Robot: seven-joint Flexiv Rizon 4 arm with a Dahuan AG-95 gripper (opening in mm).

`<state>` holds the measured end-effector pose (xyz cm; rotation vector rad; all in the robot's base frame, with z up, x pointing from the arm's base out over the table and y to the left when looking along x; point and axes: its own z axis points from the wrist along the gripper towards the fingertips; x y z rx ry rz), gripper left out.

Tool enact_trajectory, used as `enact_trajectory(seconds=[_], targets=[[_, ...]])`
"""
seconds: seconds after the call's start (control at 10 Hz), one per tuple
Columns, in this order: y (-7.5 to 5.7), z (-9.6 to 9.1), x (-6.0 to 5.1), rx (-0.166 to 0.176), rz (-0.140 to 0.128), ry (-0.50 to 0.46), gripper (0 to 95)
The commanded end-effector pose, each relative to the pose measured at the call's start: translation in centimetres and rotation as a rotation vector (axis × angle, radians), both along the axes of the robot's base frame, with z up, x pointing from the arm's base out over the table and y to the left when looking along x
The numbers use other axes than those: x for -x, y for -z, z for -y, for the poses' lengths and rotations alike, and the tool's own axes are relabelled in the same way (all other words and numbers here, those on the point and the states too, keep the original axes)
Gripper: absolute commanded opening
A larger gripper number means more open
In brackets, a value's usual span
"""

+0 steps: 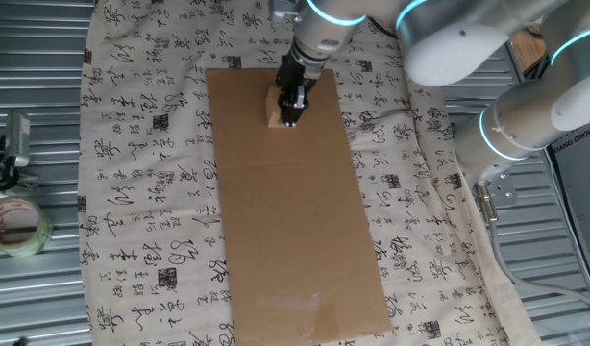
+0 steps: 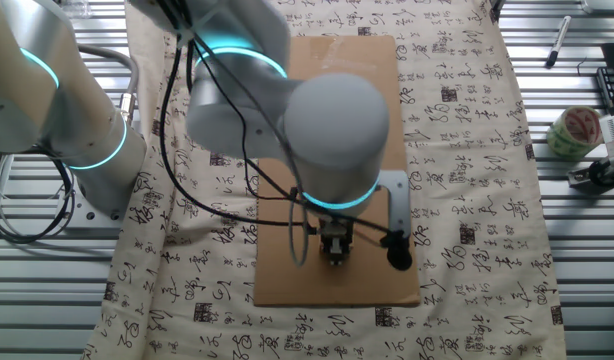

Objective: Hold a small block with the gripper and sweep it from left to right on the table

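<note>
The small block [image 1: 275, 114] is a pale tan wooden cube on the far end of the brown cardboard sheet [image 1: 295, 221], which lies on the table's cream calligraphy cloth [image 1: 151, 173]. My gripper [image 1: 291, 119] points straight down and is shut on the block, whose left part shows beside the black fingers. The block rests on or just above the cardboard. In the other fixed view the gripper [image 2: 335, 256] sits under the big grey wrist with the cyan ring, near the cardboard's [image 2: 347, 130] close end; the block is mostly hidden there.
A roll of tape [image 1: 14, 227] and a metal clip [image 1: 16, 142] lie on the corrugated metal to the left; the tape also shows in the other fixed view [image 2: 574, 130], with a pen [image 2: 557, 42]. The arm's base and elbow [image 1: 526, 115] stand at the right.
</note>
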<state>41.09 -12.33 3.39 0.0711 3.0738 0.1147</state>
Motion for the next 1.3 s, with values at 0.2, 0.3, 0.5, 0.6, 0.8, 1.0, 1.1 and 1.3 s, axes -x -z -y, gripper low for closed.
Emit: enact_trajectory(seconds=[0.2, 0.3, 0.5, 0.6, 0.8, 1.0, 1.1, 1.3], targets=[[0.4, -0.1, -0.3, 0.021, 0.016, 0.012, 0.0], [0.4, -0.1, -0.3, 0.022, 0.015, 0.012, 0.0], [0.2, -0.2, -0.2, 0.033, 0.010, 0.011, 0.0], [0.1, -0.4, -0.3, 0.025, 0.012, 0.013, 0.0], [0.3, -0.7, -0.3, 0.025, 0.016, 0.019, 0.0], [0.6, -1.1, -0.3, 0.034, 0.017, 0.021, 0.0], [0.5, -1.3, -0.4, 0.044, 0.006, 0.023, 0.0], [0.2, -1.5, -0.4, 0.043, 0.011, 0.025, 0.0]])
